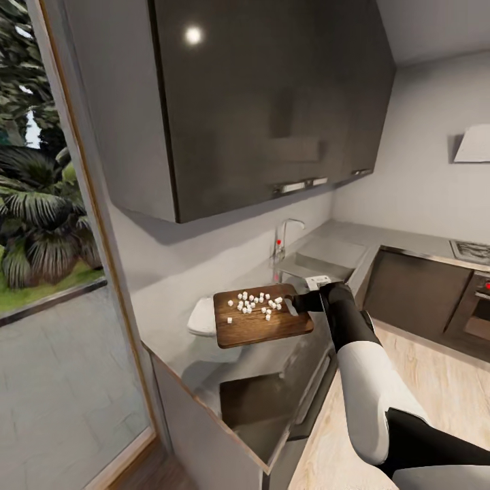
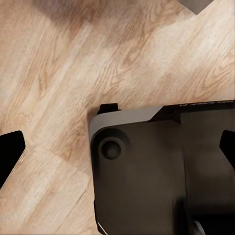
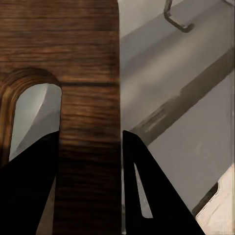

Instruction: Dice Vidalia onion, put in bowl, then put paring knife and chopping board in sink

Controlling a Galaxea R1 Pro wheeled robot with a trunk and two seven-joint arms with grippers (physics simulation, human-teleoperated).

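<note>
The dark brown chopping board (image 1: 262,325) hangs level above the grey countertop (image 1: 170,350), carrying several small white diced onion pieces (image 1: 257,303). My right gripper (image 1: 299,304) is shut on the board's right end, next to its handle hole. In the right wrist view the board (image 3: 88,73) sits clamped between the black fingers (image 3: 152,191). The white bowl (image 1: 201,318) stands on the countertop just left of the board, partly hidden by it. Behind lie the sink (image 1: 320,262) and its chrome tap (image 1: 282,238). The paring knife is out of view. My left gripper (image 2: 117,152) is open over the floor.
Dark wall cabinets (image 1: 272,102) hang over the counter. A large window (image 1: 41,204) is at the left. A hob (image 1: 469,250) and oven sit at the right, with wood floor (image 1: 415,374) between. My dark base (image 2: 156,171) is below the left gripper.
</note>
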